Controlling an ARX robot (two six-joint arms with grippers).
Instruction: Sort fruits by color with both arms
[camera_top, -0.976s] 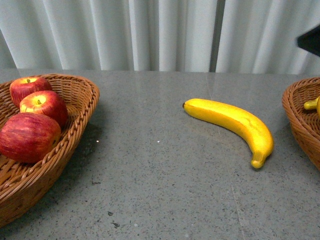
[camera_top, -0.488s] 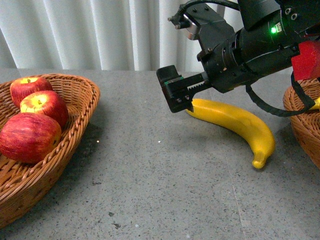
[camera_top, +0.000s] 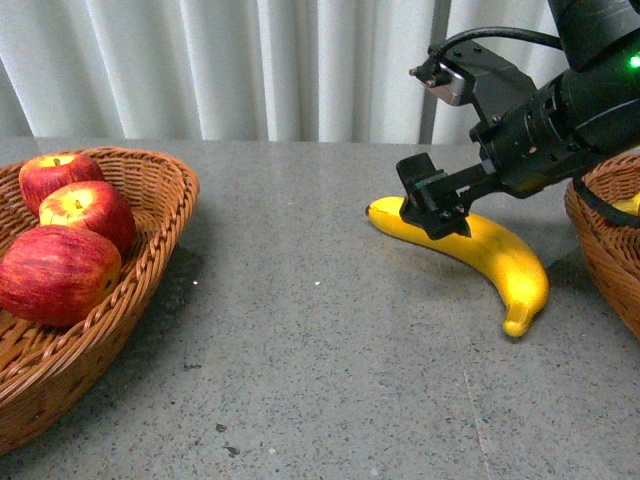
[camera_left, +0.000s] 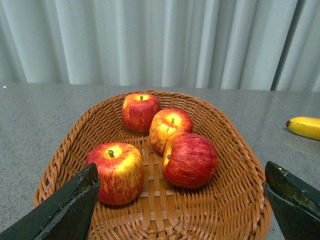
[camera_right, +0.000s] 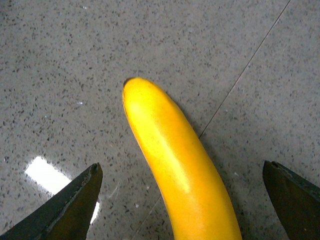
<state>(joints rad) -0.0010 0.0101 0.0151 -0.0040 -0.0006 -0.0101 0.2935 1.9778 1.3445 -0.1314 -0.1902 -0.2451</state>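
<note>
Several red apples streaked with yellow lie in the left wicker basket (camera_top: 150, 260); the nearest apple (camera_top: 58, 273) is the largest. In the left wrist view my left gripper (camera_left: 181, 176) hangs open over that basket (camera_left: 220, 210), with the apples (camera_left: 190, 159) between and beyond its fingers. A long yellow banana (camera_top: 480, 250) lies on the table right of centre. My right gripper (camera_top: 435, 200) hovers open over its left end. In the right wrist view the banana (camera_right: 175, 165) runs between the spread fingers (camera_right: 80, 200), untouched.
A second wicker basket (camera_top: 595, 235) stands at the right edge with a bit of yellow fruit (camera_top: 625, 207) inside. The grey speckled table (camera_top: 320, 350) runs to a white curtain behind. The right arm's black body (camera_top: 560, 110) fills the upper right.
The right arm came into view from the right, reached past the banana's left tip, then drew back rightward to hang over the banana's left end. Fruit and baskets have not moved.
</note>
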